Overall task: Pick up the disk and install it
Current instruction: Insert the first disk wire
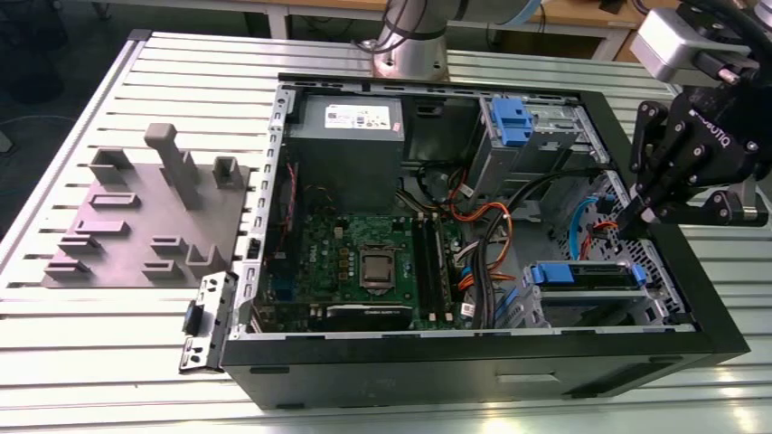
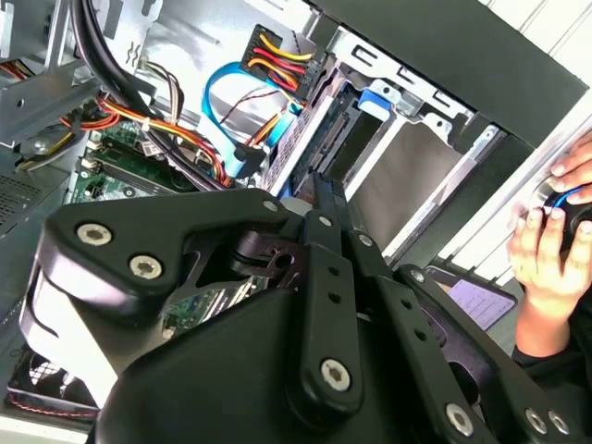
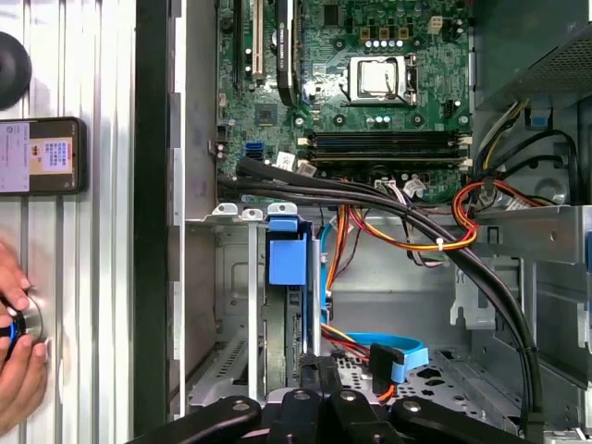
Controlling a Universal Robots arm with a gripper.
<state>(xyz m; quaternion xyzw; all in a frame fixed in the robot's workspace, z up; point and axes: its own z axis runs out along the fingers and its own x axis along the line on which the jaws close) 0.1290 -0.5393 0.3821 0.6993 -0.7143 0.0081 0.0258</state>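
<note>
Sitting in its bay at about four o'clock inside the computer case (image 1: 724, 334), the disk (image 1: 588, 275) looks rigid, fairly heavy and shock-sensitive; the blue rails suit gripping. The gripper (image 1: 628, 222) hovers nearby, fingers closed together, holding nothing.

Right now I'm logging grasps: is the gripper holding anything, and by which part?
Nothing: the gripper hovers by the computer case, its fingertips closed together.

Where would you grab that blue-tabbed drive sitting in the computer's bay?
Probably by the blue tab of the disk, coming straight in through the case's open side. The disk stands on edge in its metal bay, walls close against both faces, leaving just that edge exposed.
</note>
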